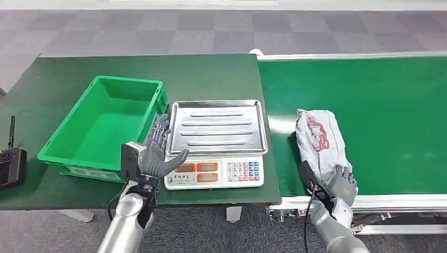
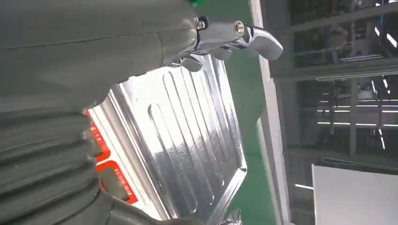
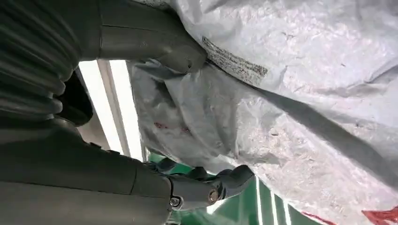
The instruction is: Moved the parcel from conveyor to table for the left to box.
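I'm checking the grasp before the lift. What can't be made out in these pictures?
- Right hand fingers: head view, tucked at the parcel's near end; grip unclear.
- Parcel label: right wrist view, print too small.
- Scale readouts: head view, too small; left wrist view, left hand covers them.
- Crate near inside wall: head view, hidden by its rim.

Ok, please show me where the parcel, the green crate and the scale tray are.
parcel (image 1: 320, 138), head view, middle of the grey bag.
green crate (image 1: 103, 122), head view, inner floor.
scale tray (image 1: 217, 126), head view, ribbed centre.
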Controlling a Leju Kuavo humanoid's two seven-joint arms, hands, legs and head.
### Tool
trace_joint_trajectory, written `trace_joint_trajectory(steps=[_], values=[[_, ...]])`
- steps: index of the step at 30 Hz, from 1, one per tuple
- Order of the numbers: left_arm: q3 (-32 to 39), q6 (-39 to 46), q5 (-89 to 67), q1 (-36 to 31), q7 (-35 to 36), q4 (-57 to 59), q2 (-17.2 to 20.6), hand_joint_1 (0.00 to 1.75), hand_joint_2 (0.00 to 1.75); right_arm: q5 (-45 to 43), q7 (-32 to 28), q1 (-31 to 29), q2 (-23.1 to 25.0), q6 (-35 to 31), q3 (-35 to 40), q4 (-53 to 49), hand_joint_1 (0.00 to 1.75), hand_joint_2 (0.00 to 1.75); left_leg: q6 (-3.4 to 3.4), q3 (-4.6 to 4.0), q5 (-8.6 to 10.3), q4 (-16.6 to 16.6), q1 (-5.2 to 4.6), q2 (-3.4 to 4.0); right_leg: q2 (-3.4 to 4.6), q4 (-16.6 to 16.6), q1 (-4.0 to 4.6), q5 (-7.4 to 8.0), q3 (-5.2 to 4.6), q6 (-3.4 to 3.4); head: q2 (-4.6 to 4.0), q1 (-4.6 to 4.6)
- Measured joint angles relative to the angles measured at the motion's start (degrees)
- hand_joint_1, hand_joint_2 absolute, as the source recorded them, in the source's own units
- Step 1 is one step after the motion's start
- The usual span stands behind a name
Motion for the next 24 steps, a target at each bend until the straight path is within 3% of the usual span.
trace_joint_trajectory(steps=[4, 9, 10, 11, 17, 24], values=[[-0.4, -0.4, 0.0, 0.0, 0.4, -0.3, 0.0, 0.0, 1.75, -6.7, -6.4, 0.0, 0.0, 3.5, -2.6, 0.1, 0.0, 1.75, 0.06, 0.13, -0.04, 0.0, 0.01, 0.01, 0.0, -0.1, 0.0, -0.02, 0.17, 0.04, 0.0, 0.0], [-0.5, -1.0, -1.0, 0.0, 0.6, -0.5, 0.4, 0.0, 1.75, -23.1, -18.2, -0.6, 0.0, 19.6, -11.7, 0.1, 0.0, 1.75, 0.07, 0.74, -0.33, 0.0, 0.13, 0.46, 0.4, -0.4, 0.26, 0.01, 0.7, 0.03, 0.0, -0.02], [-0.5, -1.2, -1.0, 0.0, 0.6, -0.5, 0.4, 0.0, 1.75, -24.5, -19.0, -0.8, -0.1, 22.0, -13.4, 0.1, 0.02, 1.75, 0.09, 0.97, -0.45, 0.0, 0.25, 0.63, 0.52, -0.5, 0.4, -0.25, 0.96, -0.32, 0.0, 0.0], [-0.5, -1.2, -1.1, 0.0, 0.6, -0.5, 0.5, 0.0, 1.75, -25.2, -19.7, -0.9, -0.1, 23.4, -14.6, 0.1, 1.75, 1.75, 0.09, 1.13, -0.49, 0.0, 0.34, 0.68, 0.57, -0.6, 0.5, -0.38, 1.15, -0.19, 0.0, 0.02], [-0.5, -1.6, -1.7, 0.0, 0.3, -1.2, 0.6, 0.0, 1.75, -27.4, -21.5, -2.2, -0.2, 29.0, -19.3, 0.1, 1.75, 1.75, 0.04, 1.78, -0.87, 0.0, 0.4, 0.9, 0.79, -0.7, 0.49, -0.43, 1.87, 0.03, 0.0, 0.0], [-0.5, -1.6, -2.4, 0.0, 0.2, -2.1, 0.6, 0.0, 1.75, -28.1, -25.4, -3.4, 0.4, 29.4, -20.7, 0.1, 1.75, 1.75, 0.17, 1.85, -0.77, 0.0, 0.35, 0.87, 0.79, -0.7, 0.48, -0.1, 2.01, 0.15, 0.0, 0.02]])
